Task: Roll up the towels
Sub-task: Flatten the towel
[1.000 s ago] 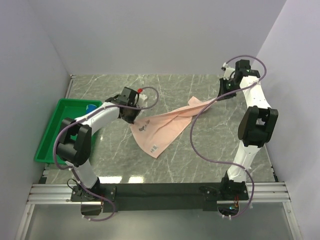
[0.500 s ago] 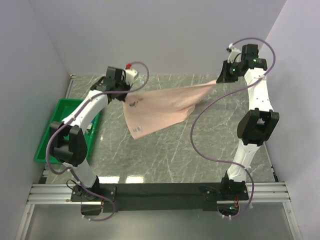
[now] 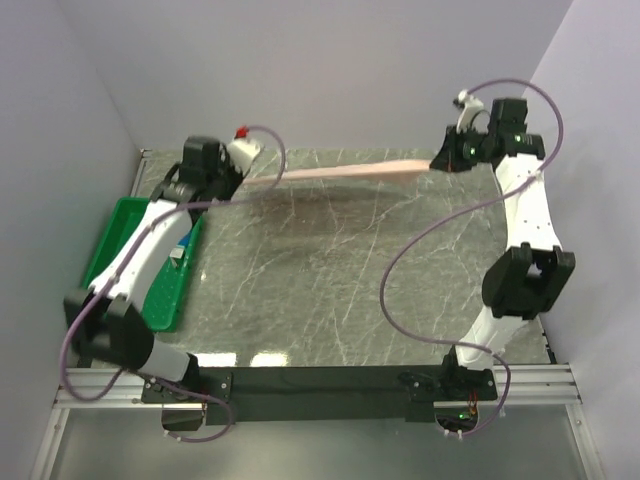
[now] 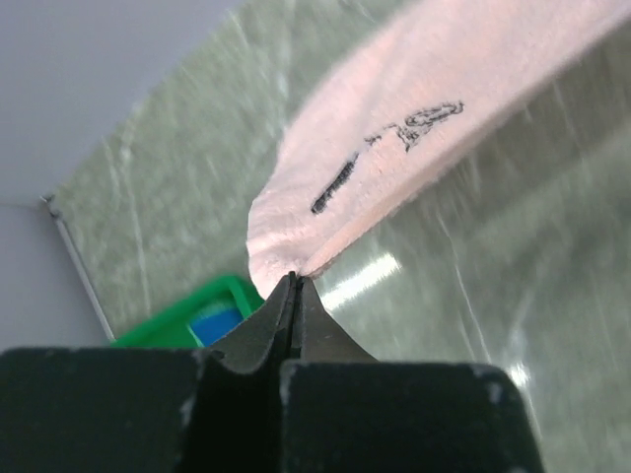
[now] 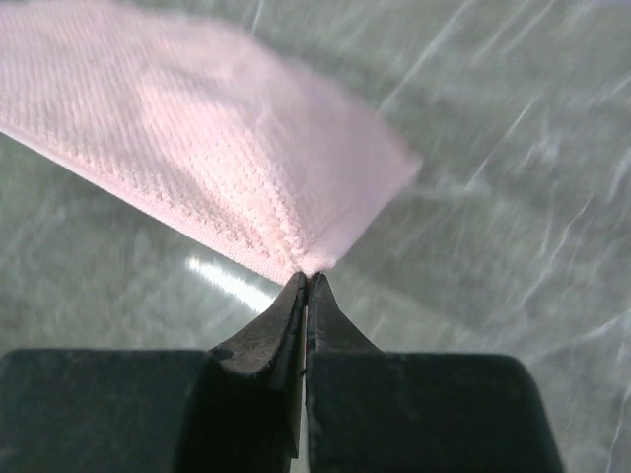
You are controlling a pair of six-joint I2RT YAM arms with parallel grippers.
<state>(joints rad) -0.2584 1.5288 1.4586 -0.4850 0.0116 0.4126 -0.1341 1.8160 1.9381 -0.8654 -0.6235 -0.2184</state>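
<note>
The salmon-pink towel [image 3: 345, 172] hangs stretched almost flat in the air between my two grippers, well above the marble table. My left gripper [image 3: 240, 182] is shut on its left corner; the left wrist view shows the towel [image 4: 414, 128] with dark script running away from the pinched tips [image 4: 295, 281]. My right gripper [image 3: 440, 163] is shut on the opposite corner, and the right wrist view shows the woven pink towel [image 5: 217, 168] fanning out from the closed tips [image 5: 305, 279]. A blue towel [image 3: 184, 240] lies in the green tray and peeks out as a blue patch [image 4: 219, 323] in the left wrist view.
The green plastic tray [image 3: 128, 262] sits at the table's left edge, partly under my left arm. Grey walls close in the left, back and right sides. The towel's shadow [image 3: 320, 225] falls on the marble table below it.
Both arms have risen and pulled apart towards the back. The pink towel, draped on the table a second ago, is now lifted clear and drawn taut between the grippers.
</note>
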